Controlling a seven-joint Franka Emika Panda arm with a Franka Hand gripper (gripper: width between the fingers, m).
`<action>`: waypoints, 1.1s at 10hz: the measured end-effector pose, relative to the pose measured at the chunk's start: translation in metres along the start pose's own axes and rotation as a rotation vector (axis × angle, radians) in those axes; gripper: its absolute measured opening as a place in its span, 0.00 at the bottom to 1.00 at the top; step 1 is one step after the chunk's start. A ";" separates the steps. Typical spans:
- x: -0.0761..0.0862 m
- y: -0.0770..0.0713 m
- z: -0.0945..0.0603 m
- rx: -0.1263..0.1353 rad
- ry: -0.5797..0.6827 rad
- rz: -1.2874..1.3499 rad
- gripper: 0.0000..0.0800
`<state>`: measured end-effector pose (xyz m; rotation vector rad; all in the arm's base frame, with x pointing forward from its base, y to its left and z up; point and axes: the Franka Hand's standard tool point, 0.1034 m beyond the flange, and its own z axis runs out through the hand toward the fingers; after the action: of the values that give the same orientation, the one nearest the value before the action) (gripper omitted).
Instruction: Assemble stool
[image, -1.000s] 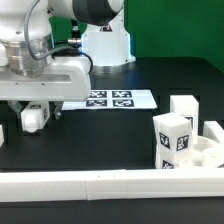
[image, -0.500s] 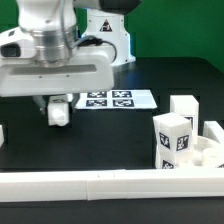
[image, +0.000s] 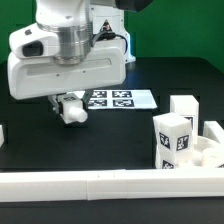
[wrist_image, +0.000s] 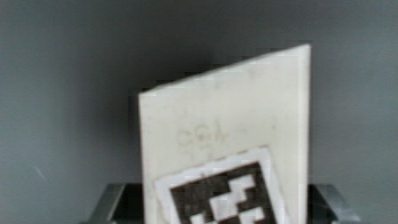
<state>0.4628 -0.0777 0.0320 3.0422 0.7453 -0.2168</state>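
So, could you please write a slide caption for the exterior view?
Panda gripper shut on a white stool leg, close to the marker board.

The end of the marker board (image: 118, 100) toward the exterior view's left is hidden by the leg (image: 73, 113) and the gripper (image: 70, 106). In the wrist view the tag (wrist_image: 222, 198) on that leg is blurred and cut off by the edge. Well apart from the marker board, a white piece (image: 2, 133) is cut by the exterior view's left edge and cannot be identified.
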 end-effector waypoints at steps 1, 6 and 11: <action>0.001 -0.007 0.001 -0.009 0.009 -0.146 0.40; 0.004 -0.005 0.000 -0.060 0.017 -0.639 0.40; -0.002 0.000 0.004 -0.100 -0.017 -1.047 0.40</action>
<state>0.4601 -0.0787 0.0287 2.2371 2.1566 -0.1765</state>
